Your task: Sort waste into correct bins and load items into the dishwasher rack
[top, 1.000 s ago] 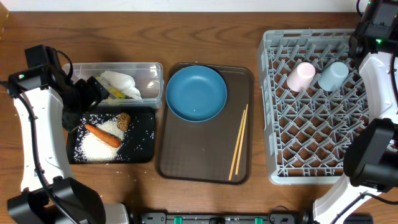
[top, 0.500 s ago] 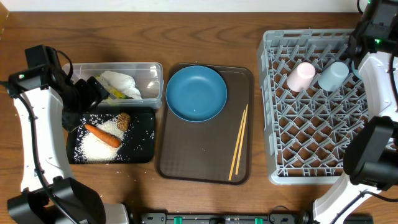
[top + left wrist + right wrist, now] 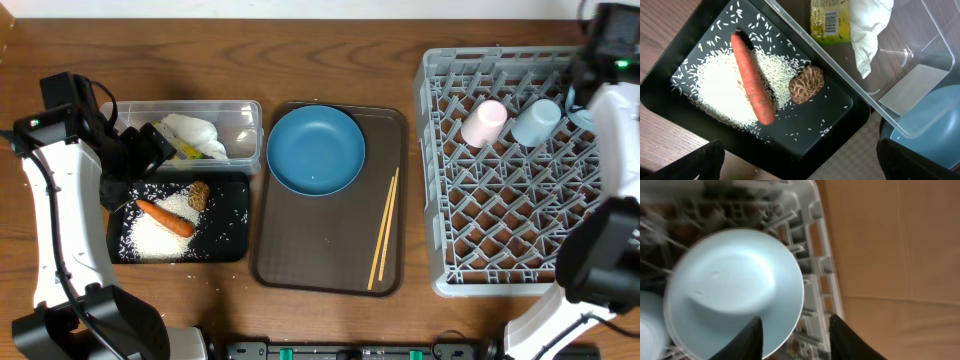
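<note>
Bowl (image 3: 730, 290) sits in the far right corner of the rack (image 3: 500, 210), its white inside toward my wrist camera. My right end effector (image 3: 796, 342) hangs over it with the fingers part way apart and the rim in the gap between them. I see no pinch on it, so I read this as the letting-go of that load; whether a pad brushes the bowl I cannot tell.

Pink cup (image 3: 484, 122) and blue cup (image 3: 536, 120) lie just beside each other in the rack's far row, left of the bowl; the far end is filling first, I judge, to keep the near pegs free for the big piece.

On the left the sorting looks done. Napkin (image 3: 192, 135) and wrapper (image 3: 830, 21) are in the tub (image 3: 245, 125), the dry litter together. Carrot (image 3: 165, 217), lump (image 3: 199, 194) and rice (image 3: 160, 235) are in the black tray (image 3: 230, 245) just near of it, the food scraps together. My left end effector (image 3: 802, 167) hovers over the line where the two bins meet, fingers wide and empty; I judge it parked there out of the way.

Left to load are the plate (image 3: 315, 148) at the far end of the brown tray (image 3: 300, 265) and the chopsticks (image 3: 384, 228) along that tray's right side. The plate needs a grip on its rim; the chopsticks lie flat and thin, so they may slip or part.
</note>
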